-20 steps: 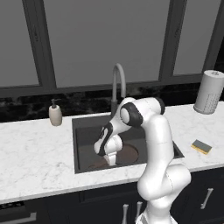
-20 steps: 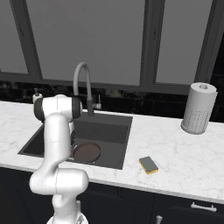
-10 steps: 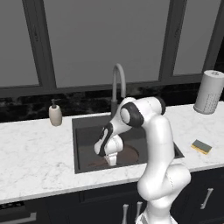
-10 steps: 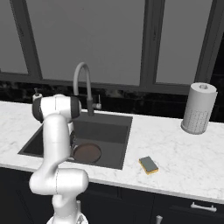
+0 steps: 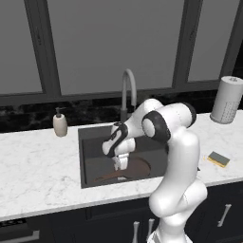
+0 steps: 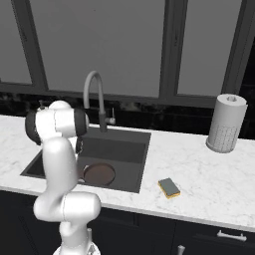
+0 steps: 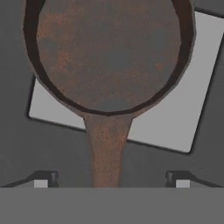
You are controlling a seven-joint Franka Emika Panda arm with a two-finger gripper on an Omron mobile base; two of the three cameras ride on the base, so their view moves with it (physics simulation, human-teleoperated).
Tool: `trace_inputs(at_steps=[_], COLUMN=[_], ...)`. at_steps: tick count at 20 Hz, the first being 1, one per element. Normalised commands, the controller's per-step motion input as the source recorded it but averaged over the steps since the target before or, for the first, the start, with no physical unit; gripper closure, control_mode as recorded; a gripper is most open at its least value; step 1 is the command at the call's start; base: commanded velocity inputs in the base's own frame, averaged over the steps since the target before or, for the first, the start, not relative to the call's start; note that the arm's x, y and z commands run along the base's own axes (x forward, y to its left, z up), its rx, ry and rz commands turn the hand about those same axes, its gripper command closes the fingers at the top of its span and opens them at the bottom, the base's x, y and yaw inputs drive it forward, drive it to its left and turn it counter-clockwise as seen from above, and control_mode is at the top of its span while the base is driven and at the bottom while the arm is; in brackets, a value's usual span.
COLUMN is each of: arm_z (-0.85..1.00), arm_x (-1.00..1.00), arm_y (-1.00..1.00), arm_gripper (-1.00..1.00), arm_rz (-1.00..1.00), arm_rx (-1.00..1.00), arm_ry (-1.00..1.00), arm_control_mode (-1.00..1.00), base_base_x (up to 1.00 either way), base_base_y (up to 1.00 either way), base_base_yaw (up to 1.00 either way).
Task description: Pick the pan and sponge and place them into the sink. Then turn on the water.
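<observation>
Marble counter (image 5: 42,175), dark sink (image 5: 90,142) set in it. Gripper (image 7: 108,177) low inside the basin, jaws spread wide, gripping nothing; pan (image 7: 109,52) lies flat directly below it on the drain plate (image 7: 183,100), handle running between the fingertips (image 7: 41,178), clear of both. Sponge (image 6: 169,188) on the counter, well apart to the gripper's right, outside the sink.
</observation>
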Motion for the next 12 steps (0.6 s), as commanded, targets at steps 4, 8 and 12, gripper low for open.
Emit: trace_inputs(at_steps=[4, 8, 12], arm_z=[1.0, 1.0, 1.0], arm_x=[-0.47, -0.64, -0.75], arm_y=[-0.01, -0.01, -0.02], arm_gripper=[-1.0, -1.0, -1.0], arm_rz=[0.04, 0.16, 0.16], arm_rx=[-0.03, -0.07, -0.09], arm_ry=[-0.02, -0.05, 0.0], arm_control_mode=[-1.0, -1.0, -1.0], base_base_x=[0.0, 0.0, 0.0], base_base_y=[0.0, 0.0, 0.0], base_base_yaw=[0.0, 0.0, 0.0])
